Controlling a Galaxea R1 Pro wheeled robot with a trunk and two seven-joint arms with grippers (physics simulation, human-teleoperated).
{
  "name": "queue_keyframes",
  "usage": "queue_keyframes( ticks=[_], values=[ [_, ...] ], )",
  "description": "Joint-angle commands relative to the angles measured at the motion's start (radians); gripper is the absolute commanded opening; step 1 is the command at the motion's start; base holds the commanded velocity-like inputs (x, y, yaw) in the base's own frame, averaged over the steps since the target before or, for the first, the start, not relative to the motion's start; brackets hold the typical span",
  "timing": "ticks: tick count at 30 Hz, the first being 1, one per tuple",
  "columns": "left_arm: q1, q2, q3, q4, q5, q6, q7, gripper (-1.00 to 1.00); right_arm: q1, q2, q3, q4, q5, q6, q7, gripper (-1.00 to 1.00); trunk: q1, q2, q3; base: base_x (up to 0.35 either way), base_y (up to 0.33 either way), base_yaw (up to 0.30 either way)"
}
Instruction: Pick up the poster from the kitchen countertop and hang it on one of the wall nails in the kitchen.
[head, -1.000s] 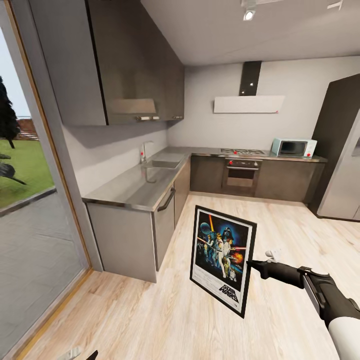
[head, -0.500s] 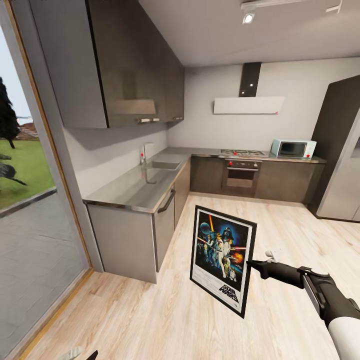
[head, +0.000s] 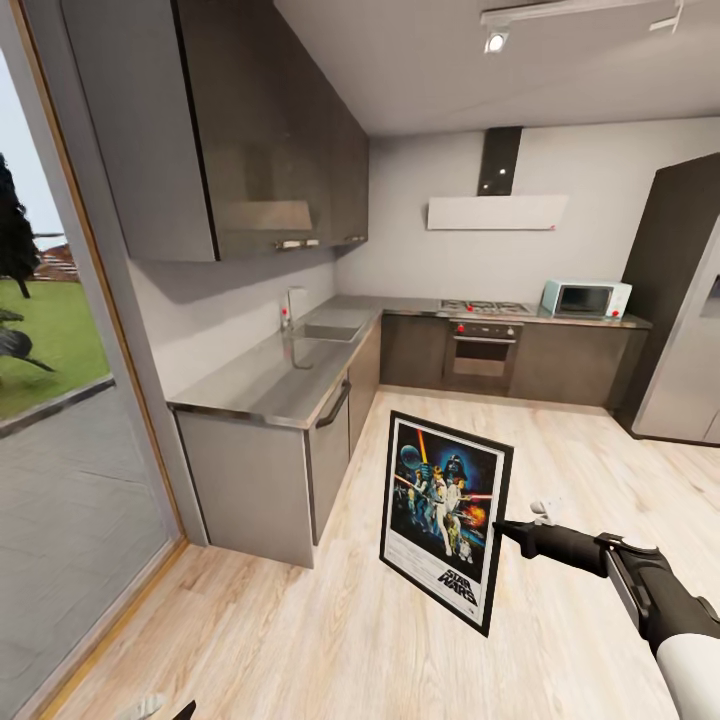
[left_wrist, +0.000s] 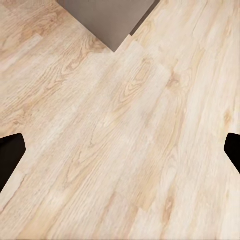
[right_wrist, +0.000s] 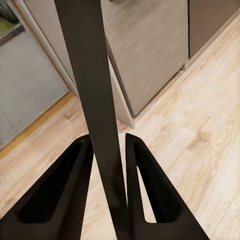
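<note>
the right gripper (right_wrist: 107, 200) is clamped on the edge of the poster (head: 446, 515), holding it upright in the air over the wood floor (head: 300, 640), near the end of the grey surface (head: 270, 375) and clear of it. the left gripper (left_wrist: 120, 150) hangs over bare floor with its fingers (left_wrist: 10, 155) wide apart, holding nothing.

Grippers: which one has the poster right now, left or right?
The right gripper: its two fingers clamp the poster by its edge, upright above the floor. The left gripper is open, only wood floor between its fingers.
</note>
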Motion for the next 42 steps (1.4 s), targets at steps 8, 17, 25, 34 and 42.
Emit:
queue_keyframes(
  ticks=[8,17,25,34,42],
  values=[
    [-0.001,0.0,-0.001,0.002,0.002,-0.004,-0.003,1.0,-0.001,0.001,-0.005,-0.002,0.004,0.011,0.008,-1.0,-0.031,0.055,0.024,0.0,0.0,0.0],
    [-0.001,0.0,-0.001,0.001,0.002,-0.004,-0.003,1.0,-0.001,0.002,-0.005,-0.002,0.004,0.011,0.008,-1.0,-0.065,0.118,0.052,0.0,0.0,0.0],
    [-0.001,0.0,-0.001,0.001,0.002,-0.004,-0.003,1.0,-0.001,0.002,-0.005,-0.001,0.004,0.01,0.008,-1.0,-0.096,0.174,0.077,0.0,0.0,0.0],
    [-0.001,0.0,-0.001,0.002,0.002,-0.004,-0.003,1.0,-0.001,0.003,-0.004,-0.001,0.004,0.01,0.006,-1.0,-0.13,0.237,0.105,0.0,0.0,0.0],
    [-0.001,0.0,-0.001,0.002,0.002,-0.004,-0.003,1.0,-0.001,0.004,-0.004,-0.001,0.004,0.01,0.006,-1.0,-0.161,0.293,0.13,0.0,0.0,0.0]
  ],
)
